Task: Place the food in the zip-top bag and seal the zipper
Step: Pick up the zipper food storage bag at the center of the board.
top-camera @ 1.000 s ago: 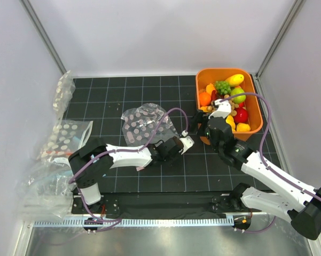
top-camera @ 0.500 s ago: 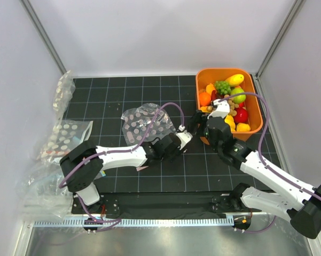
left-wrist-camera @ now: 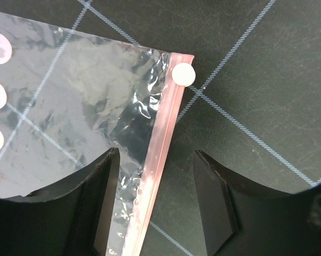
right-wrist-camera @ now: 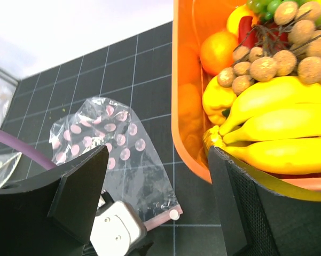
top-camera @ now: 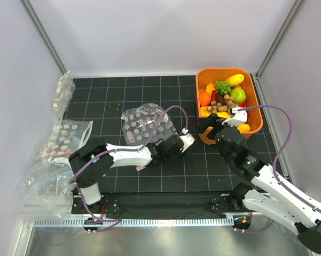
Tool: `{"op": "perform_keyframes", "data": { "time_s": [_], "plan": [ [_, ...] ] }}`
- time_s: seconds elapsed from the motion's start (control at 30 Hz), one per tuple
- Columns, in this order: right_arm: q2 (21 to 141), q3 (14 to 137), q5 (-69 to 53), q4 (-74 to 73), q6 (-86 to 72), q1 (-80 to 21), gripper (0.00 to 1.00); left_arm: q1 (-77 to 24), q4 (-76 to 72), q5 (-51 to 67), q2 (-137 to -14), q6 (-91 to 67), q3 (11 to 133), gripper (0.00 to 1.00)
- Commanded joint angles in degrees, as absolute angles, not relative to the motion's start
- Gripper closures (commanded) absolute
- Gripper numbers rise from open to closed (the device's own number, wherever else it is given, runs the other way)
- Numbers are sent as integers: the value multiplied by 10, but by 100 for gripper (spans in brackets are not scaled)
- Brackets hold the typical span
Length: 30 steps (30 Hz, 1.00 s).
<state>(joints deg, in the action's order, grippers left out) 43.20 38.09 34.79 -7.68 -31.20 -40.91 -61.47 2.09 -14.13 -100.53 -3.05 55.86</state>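
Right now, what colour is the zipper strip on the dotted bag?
The zipper is pale pink; it shows best in the left wrist view.

clear pink-dotted zip-top bag [top-camera: 144,124] with pale pink zipper [left-wrist-camera: 159,154], orange tub [right-wrist-camera: 184,106] of yellow bananas [right-wrist-camera: 278,125], black white-gridded mat [top-camera: 203,162]

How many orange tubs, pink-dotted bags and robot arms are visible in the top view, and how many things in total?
Orange tub: 1
Pink-dotted bag: 1
Robot arms: 2, the left arm and the right arm
Total: 4
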Motion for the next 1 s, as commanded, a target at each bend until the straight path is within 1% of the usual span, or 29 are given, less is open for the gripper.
{"op": "perform_keyframes", "data": {
  "time_s": [0.0,0.17,0.33,0.37,0.43,0.47,0.53,0.57,0.63,0.67,0.87,0.97],
  "plan": [
    [420,376,386,-48,-329,-410,18,-613,-2,-145,-1012,-23,584,40],
    [418,375,381,-46,-328,-410,18,-611,-2,-169,-1029,-19,591,44],
    [419,374,381,-45,-328,-410,17,-606,11,-164,-1057,-19,602,48],
    [417,374,380,-45,-328,-410,17,-602,14,-158,-1062,-20,608,51],
    [416,374,378,-46,-327,-410,17,-594,29,-133,-1074,-34,615,55],
    [414,374,377,-44,-327,-410,17,-584,40,-118,-1077,-42,620,60],
    [412,372,377,-44,-325,-410,17,-570,47,-66,-1079,-65,623,68],
    [409,371,375,-42,-323,-410,18,-559,47,-50,-1080,-69,621,74],
    [406,370,374,-42,-322,-410,18,-555,48,-26,-1080,-76,621,80],
    [406,371,374,-42,-322,-410,18,-555,53,-25,-1082,-76,621,85],
    [403,370,369,-39,-320,-410,17,-552,84,-21,-1097,-80,645,97],
    [413,368,357,-33,-323,-410,18,-548,83,-40,-1066,-89,636,100]
  ]
}}
